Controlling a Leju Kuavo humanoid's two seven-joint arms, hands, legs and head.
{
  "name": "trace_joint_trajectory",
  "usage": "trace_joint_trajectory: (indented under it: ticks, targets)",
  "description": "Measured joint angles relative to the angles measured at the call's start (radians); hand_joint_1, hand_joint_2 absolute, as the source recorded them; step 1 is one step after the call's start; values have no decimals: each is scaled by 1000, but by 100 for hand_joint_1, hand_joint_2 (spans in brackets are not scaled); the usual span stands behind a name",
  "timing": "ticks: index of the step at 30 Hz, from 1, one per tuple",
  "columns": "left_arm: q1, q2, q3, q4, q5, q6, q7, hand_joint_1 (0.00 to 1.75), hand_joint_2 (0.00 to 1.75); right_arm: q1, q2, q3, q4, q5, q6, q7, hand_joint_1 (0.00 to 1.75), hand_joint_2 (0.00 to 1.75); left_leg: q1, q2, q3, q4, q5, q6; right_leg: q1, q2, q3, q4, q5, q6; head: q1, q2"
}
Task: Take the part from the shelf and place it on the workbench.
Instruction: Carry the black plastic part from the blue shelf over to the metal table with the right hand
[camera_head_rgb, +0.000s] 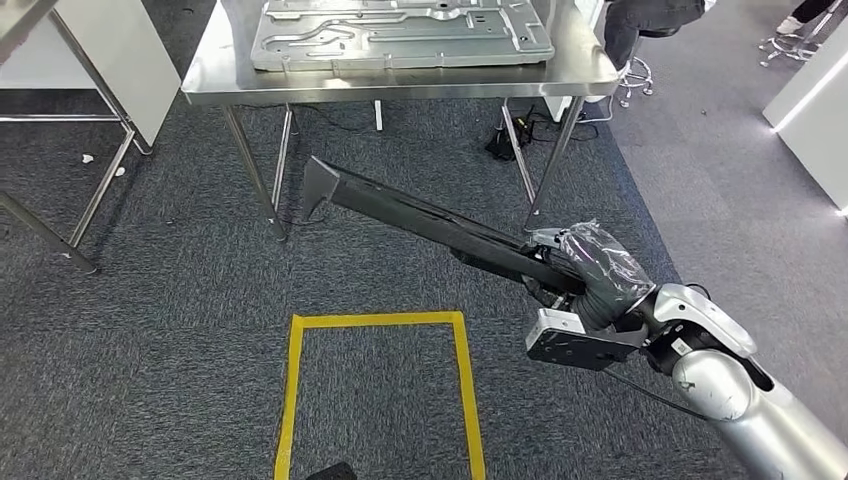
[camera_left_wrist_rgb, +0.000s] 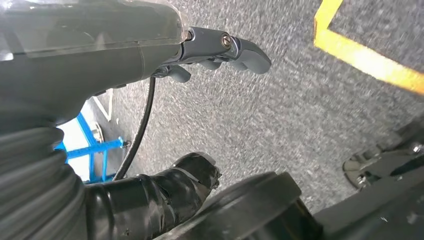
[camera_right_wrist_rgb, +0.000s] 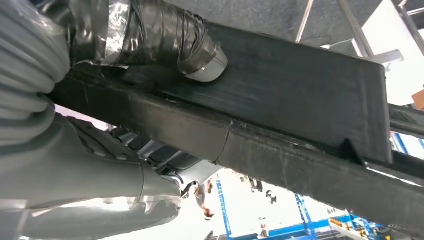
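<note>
**Right robot hand carries the long black part over the carpet, short of the desk**

We see the right robot hand (camera_head_rgb: 585, 275), wrapped in glossy film, gripping the part (camera_head_rgb: 420, 215) near one of its ends. The part is a long black channel-like bar, and it runs from the hand up and to the left across the head view, its far end flared into a small angled tip. It hangs in the air above the dark grey carpet (camera_head_rgb: 150, 330), touching nothing but the hand. In the right wrist view we get the close look: the taped thumb (camera_right_wrist_rgb: 170, 40) presses on the flat face of the part (camera_right_wrist_rgb: 300, 90), and the other fingers wrap the opposite side.

The steel desk (camera_head_rgb: 400, 85) stands ahead, and the part's far tip sits below and in front of its near edge, between the desk legs as we see it. On the desk lies a large pressed metal panel (camera_head_rgb: 400, 35). A yellow tape rectangle (camera_head_rgb: 380, 322) marks the carpet just beside the hand.

The left robot hand (camera_left_wrist_rgb: 220, 50) hangs over the carpet, fingers loosely apart and holding nothing. A person's legs show behind the desk's far right corner.
</note>
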Motion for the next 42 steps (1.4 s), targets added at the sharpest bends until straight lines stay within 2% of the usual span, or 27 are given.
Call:
trace_joint_trajectory:
  ticks: [1,2,3,5,6,7,9,11,12,14,16,18,20,24,26,27,28,30,31,33,34,35,37,38,39,41,42]
  targets:
    - [0,0,1,0,0,0,0,0,175,0,0,0,1,0,0,0,175,175,3,-8,18,0,-14,-2,-4,0,-22,-8,-25,4,0,0]
    - [1,0,1,0,0,0,0,0,175,0,0,0,1,0,0,0,175,175,6,-17,40,0,-30,-6,-9,0,-34,-44,-21,9,0,0]
    - [1,0,2,0,0,0,0,0,175,0,0,0,2,0,0,0,175,175,8,-24,60,-1,-45,-10,-12,3,-36,-98,25,11,0,0]
    - [1,-1,4,1,0,-1,0,0,175,1,0,1,7,0,0,0,175,175,11,-39,94,-2,-75,-22,-16,15,-33,-215,184,10,4,0]
    - [0,-1,5,1,0,-1,0,0,175,1,-1,1,9,0,0,0,175,175,12,-45,105,-8,-89,-29,-15,20,-29,-248,241,6,6,0]
    - [1,-1,5,1,0,-2,0,0,175,1,-1,2,10,0,0,1,175,175,11,-49,117,-9,-94,-37,-13,23,-24,-265,269,0,9,0]
    - [1,-2,6,1,0,-2,0,0,175,-3,-1,2,10,0,0,2,175,175,11,-48,137,-12,-98,-53,-11,20,1,-273,261,-20,8,0]
    - [0,-2,7,1,2,0,0,0,175,-10,0,3,10,0,0,1,175,175,10,-18,124,36,-101,-60,-9,13,31,-280,253,-41,4,0]
    - [-2,-2,7,1,2,0,0,0,175,-12,0,3,11,0,0,2,175,175,10,0,95,88,-114,-61,-7,8,43,-281,248,-49,2,0]
    - [-3,-2,10,1,4,1,0,0,175,-11,2,6,13,2,0,4,175,175,9,19,5,211,-161,-63,1,-2,61,-281,229,-59,-3,0]
    - [-1,-1,13,1,6,2,1,0,175,-8,7,11,13,6,0,7,175,175,7,22,-62,257,-195,-60,10,-11,82,-281,208,-64,-4,0]
    - [1,-1,15,1,8,3,3,0,175,-5,15,15,13,15,0,14,175,175,1,25,-76,203,-161,-48,18,-19,106,-281,188,-66,-3,0]
    - [2,0,16,1,10,4,4,0,175,-5,19,17,13,19,0,17,175,175,-3,27,-72,158,-126,-42,22,-23,117,-281,179,-67,-3,0]
    - [2,0,16,1,10,4,4,0,175,-5,20,18,13,20,0,19,175,175,-4,29,-69,143,-114,-39,23,-25,120,-281,177,-67,-3,0]
    - [4,1,17,1,10,3,4,0,175,-5,31,24,14,28,-1,26,175,175,-16,53,-57,71,-41,-21,26,-34,137,-283,160,-62,2,0]
    - [5,1,17,1,10,3,5,0,175,-6,38,29,14,31,-2,30,175,175,-21,57,-43,31,-9,-9,27,-41,150,-281,157,-54,5,0]
    - [5,1,18,1,9,3,5,0,175,-10,46,33,14,35,-3,34,175,175,-22,51,-16,-13,18,3,25,-34,129,-230,154,-41,9,0]
    - [2,0,18,1,9,3,5,0,175,-17,52,37,13,35,-4,37,175,175,-11,9,37,-48,10,12,13,-13,42,-97,135,-17,12,0]
    - [2,-1,19,1,9,3,5,0,175,-18,53,39,13,35,-4,37,175,175,-5,-10,59,-55,1,11,5,1,-19,-30,104,-7,13,0]
    - [7,-1,19,1,7,3,6,0,175,-15,53,45,15,35,-5,40,175,175,0,-38,86,-56,-22,5,-8,2,-68,-30,51,6,13,0]
    - [9,-1,19,1,7,3,6,0,175,-15,53,47,16,35,-5,41,175,175,3,-52,104,-56,-36,1,-14,4,-76,-66,55,12,13,0]
    - [11,-1,19,1,6,3,6,0,175,-14,53,49,16,35,-6,42,175,175,5,-64,121,-56,-50,-3,-20,11,-74,-123,97,18,14,0]
    - [13,-2,19,2,4,4,6,0,175,-12,53,50,20,35,-7,42,175,175,8,-86,147,-52,-81,-15,-26,44,-67,-243,249,18,15,0]
    - [12,-3,20,2,4,4,6,0,175,-10,53,50,21,35,-9,43,175,175,11,-96,154,-53,-97,-23,-25,58,-62,-278,308,13,15,0]
    - [12,-4,20,2,3,5,6,0,175,-10,54,50,21,35,-10,43,175,175,13,-104,162,-50,-106,-31,-21,63,-57,-294,336,4,15,0]
    - [8,-5,20,2,3,7,6,0,175,-18,55,50,17,35,-14,45,175,175,17,-108,159,-20,-96,-44,-13,47,-35,-295,321,-19,14,0]
    - [7,-5,20,2,3,8,6,0,175,-23,55,50,16,35,-16,45,175,175,17,-90,142,26,-75,-49,-12,36,-19,-299,308,-31,14,0]
